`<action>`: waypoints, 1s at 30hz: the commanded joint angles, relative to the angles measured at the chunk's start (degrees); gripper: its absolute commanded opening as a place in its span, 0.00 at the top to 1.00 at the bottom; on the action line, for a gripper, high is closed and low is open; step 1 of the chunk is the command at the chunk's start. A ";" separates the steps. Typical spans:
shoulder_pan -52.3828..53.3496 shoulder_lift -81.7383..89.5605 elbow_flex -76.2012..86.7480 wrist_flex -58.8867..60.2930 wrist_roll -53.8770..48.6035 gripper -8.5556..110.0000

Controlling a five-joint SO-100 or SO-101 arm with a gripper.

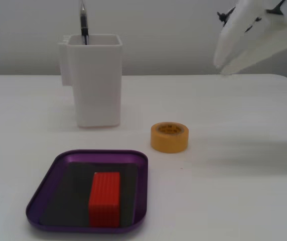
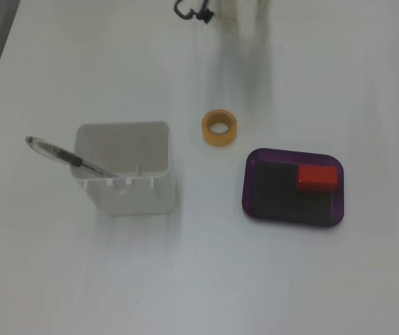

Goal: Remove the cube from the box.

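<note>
The red ribbed cube [image 1: 104,206] [image 2: 317,177] lies inside the shallow purple box [image 1: 37,203] [image 2: 247,190] on its dark bottom, against one rim corner. In a fixed view my white gripper [image 1: 222,69] hangs high at the upper right, blurred by motion, well away from box and cube. Its two fingers [image 1: 231,37] stand apart with nothing between them. In the other fixed view only blurred parts of the arm and a black cable [image 2: 191,10] show at the top edge.
A yellow tape roll [image 1: 169,136] [image 2: 218,128] lies between the box and the arm. A tall white square container [image 1: 94,80] [image 2: 126,197] holds a pen [image 1: 83,22] [image 2: 60,155]. All stand on a white table.
</note>
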 commanded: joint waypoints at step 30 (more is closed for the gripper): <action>-14.15 -87.80 -79.63 10.55 12.39 0.73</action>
